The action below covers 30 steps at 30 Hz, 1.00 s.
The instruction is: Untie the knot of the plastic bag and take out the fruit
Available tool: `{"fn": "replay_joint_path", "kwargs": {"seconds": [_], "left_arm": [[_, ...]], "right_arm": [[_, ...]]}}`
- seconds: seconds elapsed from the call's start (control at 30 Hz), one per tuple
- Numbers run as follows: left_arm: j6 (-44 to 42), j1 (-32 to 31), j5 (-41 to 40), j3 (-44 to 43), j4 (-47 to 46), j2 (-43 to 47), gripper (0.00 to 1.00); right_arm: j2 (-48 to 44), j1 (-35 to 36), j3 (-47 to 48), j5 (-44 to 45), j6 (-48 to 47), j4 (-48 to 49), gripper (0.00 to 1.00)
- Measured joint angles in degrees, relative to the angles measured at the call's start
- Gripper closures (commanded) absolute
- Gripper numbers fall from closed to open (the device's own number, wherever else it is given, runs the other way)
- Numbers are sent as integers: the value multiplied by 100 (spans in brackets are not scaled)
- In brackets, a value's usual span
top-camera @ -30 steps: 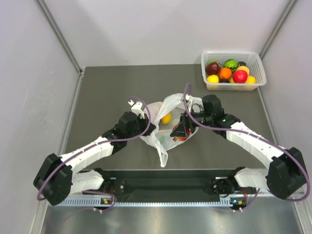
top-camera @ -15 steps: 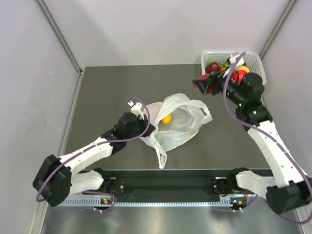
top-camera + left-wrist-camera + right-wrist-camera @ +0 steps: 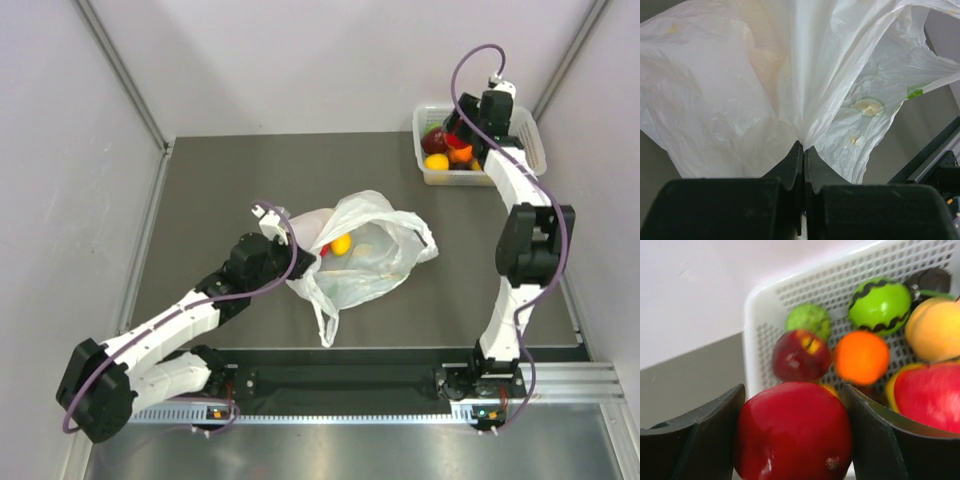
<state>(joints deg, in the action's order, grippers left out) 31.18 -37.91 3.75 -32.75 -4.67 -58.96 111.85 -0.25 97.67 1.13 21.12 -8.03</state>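
Observation:
The plastic bag [image 3: 370, 255] lies open in the middle of the table, white with citrus prints. A yellow fruit [image 3: 341, 243] and a bit of red fruit [image 3: 325, 249] show inside its mouth. My left gripper [image 3: 291, 243] is shut on the bag's left edge; in the left wrist view its jaws [image 3: 803, 147] pinch a gathered fold of the plastic bag [image 3: 740, 95]. My right gripper [image 3: 463, 135] is over the white basket and shut on a glossy red fruit [image 3: 792, 432], held just above the basket's left part.
The white basket [image 3: 450, 178] stands at the back right corner. It holds a dark red apple [image 3: 801, 355], an orange fruit [image 3: 861, 357], a green fruit [image 3: 879, 305], a peach-coloured one [image 3: 935, 327] and a red one [image 3: 930, 395]. Grey walls close in both sides.
My right arm has swung from the bag's mouth to above the basket, carrying the red fruit. The bag has settled wider open. My left gripper has kept its hold.

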Motion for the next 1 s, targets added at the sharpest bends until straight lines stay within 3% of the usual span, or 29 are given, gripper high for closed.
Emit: {"fn": "replay_joint_path", "kwargs": {"seconds": [0.03, 0.07, 0.17, 0.2, 0.3, 0.37, 0.4, 0.43, 0.77, 1.0], "left_arm": [[4, 0, -9, 17, 0, 48, 100], [13, 0, -17, 35, 9, 92, 100], [26, 0, -15, 61, 39, 155, 100], [35, 0, -15, 66, 42, 157, 100], [48, 0, -13, 92, 48, 188, 100], [68, 0, -15, 138, 48, 236, 100], [74, -2, -15, 153, 52, 260, 100], [85, 0, -15, 168, 52, 273, 100], [87, 0, -17, 214, 50, 297, 100], [87, 0, -17, 214, 37, 297, 100]], "right_arm": [[260, -52, 302, 83, 17, -79, 92], [468, -101, 564, 142, 46, -181, 80], [1152, -238, 1720, 382, 118, -717, 68], [1427, -262, 2201, 442, 125, -752, 52], [1987, -293, 3104, 553, 162, -824, 27], [2184, -304, 3268, 570, 234, -837, 18], [2262, -304, 3294, 560, 271, -833, 5], [2334, -306, 3294, 540, 354, -837, 0], [2490, -391, 3279, 120, 769, -616, 0], [1088, -393, 1858, -129, 852, -140, 1]]}}
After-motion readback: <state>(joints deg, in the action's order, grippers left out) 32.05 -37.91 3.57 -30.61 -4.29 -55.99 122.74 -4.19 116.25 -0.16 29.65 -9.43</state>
